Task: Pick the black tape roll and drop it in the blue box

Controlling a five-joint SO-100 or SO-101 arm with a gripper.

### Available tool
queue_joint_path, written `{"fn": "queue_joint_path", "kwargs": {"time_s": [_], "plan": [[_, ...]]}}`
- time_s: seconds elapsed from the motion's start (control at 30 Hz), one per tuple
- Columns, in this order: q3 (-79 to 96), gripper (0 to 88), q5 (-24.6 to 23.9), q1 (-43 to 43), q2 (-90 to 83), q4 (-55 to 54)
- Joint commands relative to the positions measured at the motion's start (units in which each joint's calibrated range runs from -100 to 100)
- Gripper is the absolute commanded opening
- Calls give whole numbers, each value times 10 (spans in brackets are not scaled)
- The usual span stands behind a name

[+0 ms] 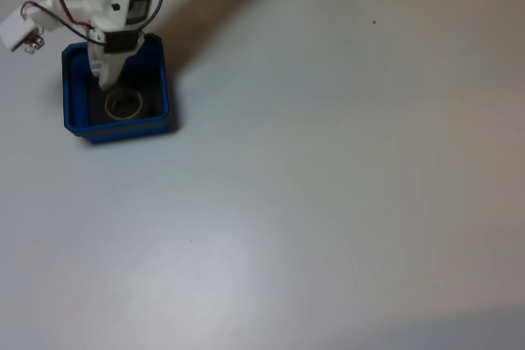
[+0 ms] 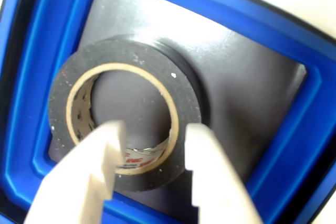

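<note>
**Tape roll on box floor, jaws spread above it**

Fixed view: blue box [image 1: 117, 129] near the left edge of the pale worktop [image 1: 328, 202], toward the far-left corner. Black tape roll [image 1: 124, 104] lying flat on the dark floor of the box, pale inner core facing up, nearer the front wall than the back. White arm [image 1: 111, 6] reaching down over the far rim of the box, red and black wires looped beside it. Gripper [image 1: 109, 81] pointing down into the box, tip just at the far-left side of the roll; contact not resolvable here. Soft arm shadow across the worktop toward the far edge.

Wrist view: gripper [image 2: 152, 145] entering from the bottom edge, jaws spread, two white fingers [image 2: 100, 177] with a clear gap between. Black tape roll [image 2: 126, 124] flat on the floor of the blue box [image 2: 310, 108], sitting toward the left and lower walls as seen here. Left finger over the open core, right finger over the roll's outer edge, ring wall showing in the gap. Nothing pinched; touching or hovering, cannot tell. Bright glare patch on the box floor beyond the roll.
</note>
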Motion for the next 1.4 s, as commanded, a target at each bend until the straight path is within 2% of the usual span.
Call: {"fn": "queue_joint_path", "kwargs": {"time_s": [0.0, 0.27, 0.47, 1.37], "plan": [[-30, 108, 2, -5, -49, -2], [-30, 108, 2, -34, -79, -3], [-31, 108, 2, -94, -104, -8], [-27, 108, 1, -458, -134, -8]]}}
